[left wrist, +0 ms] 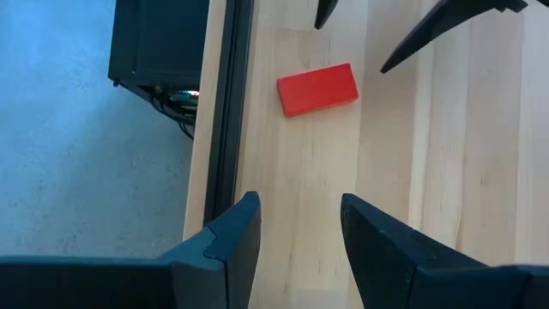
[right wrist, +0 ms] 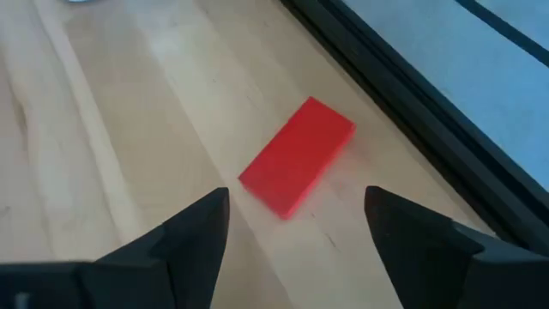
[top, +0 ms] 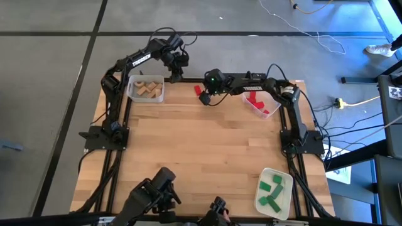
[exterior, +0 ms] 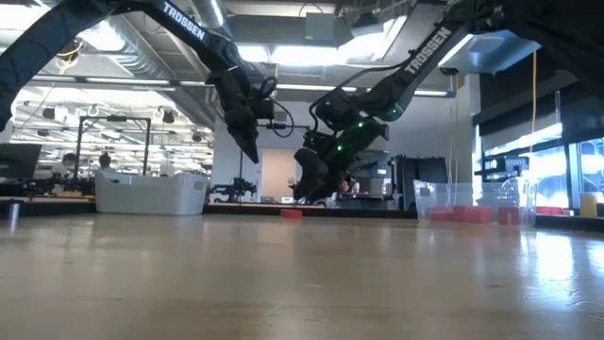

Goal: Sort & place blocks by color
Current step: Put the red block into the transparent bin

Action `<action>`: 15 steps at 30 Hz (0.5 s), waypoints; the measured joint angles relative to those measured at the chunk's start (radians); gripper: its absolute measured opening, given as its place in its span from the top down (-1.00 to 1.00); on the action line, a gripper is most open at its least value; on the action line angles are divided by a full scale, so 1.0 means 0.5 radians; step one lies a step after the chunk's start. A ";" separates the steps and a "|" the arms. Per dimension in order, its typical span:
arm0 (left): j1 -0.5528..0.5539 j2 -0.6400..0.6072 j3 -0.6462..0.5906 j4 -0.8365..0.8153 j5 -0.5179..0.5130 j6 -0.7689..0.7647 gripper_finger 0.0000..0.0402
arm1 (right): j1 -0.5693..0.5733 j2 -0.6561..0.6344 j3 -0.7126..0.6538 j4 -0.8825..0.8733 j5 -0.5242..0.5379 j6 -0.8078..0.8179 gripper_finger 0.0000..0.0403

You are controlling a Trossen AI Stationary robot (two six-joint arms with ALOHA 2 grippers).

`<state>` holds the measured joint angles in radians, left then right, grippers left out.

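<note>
- One red block [right wrist: 296, 168] lies flat on the counter [top: 207, 157] close to its far edge, free of both arms.
- The right gripper [right wrist: 296, 225] hangs just over it, fingers spread wide and empty.
- The left gripper [left wrist: 300, 232] waits nearby, fingers apart, empty.
- Risk: the block lies askew to the fingers; closing could spin it or nudge it off the edge.
- Both arms crowd this corner; they might collide.

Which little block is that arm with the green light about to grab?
Look along the table's far edge, between the two clear bins. A single red block lies flat on bare wood there, under the open right gripper. Unlike the other reds, it sits outside any bin.
</note>
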<state>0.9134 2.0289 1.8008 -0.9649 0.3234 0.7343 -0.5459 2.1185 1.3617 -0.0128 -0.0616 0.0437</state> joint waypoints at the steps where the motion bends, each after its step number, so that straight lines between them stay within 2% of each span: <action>1: 0.000 0.000 0.000 0.000 0.001 0.000 0.24 | 0.000 0.000 0.000 0.003 0.001 -0.001 -0.35; 8: -0.001 -0.001 0.000 0.020 0.032 -0.001 0.24 | 0.001 -0.002 0.000 0.007 -0.030 0.006 -0.35; 12: -0.030 -0.001 -0.002 0.105 0.139 0.025 0.24 | -0.007 -0.013 0.054 -0.047 -0.261 0.020 -0.35; 15: -0.064 0.000 -0.002 0.172 0.147 -0.014 0.24 | -0.019 -0.014 0.202 -0.240 -0.375 0.058 -0.35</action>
<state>0.8813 2.0287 1.8000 -0.8790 0.3971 0.7272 -0.5555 2.1117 1.4628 -0.1329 -0.2493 0.0728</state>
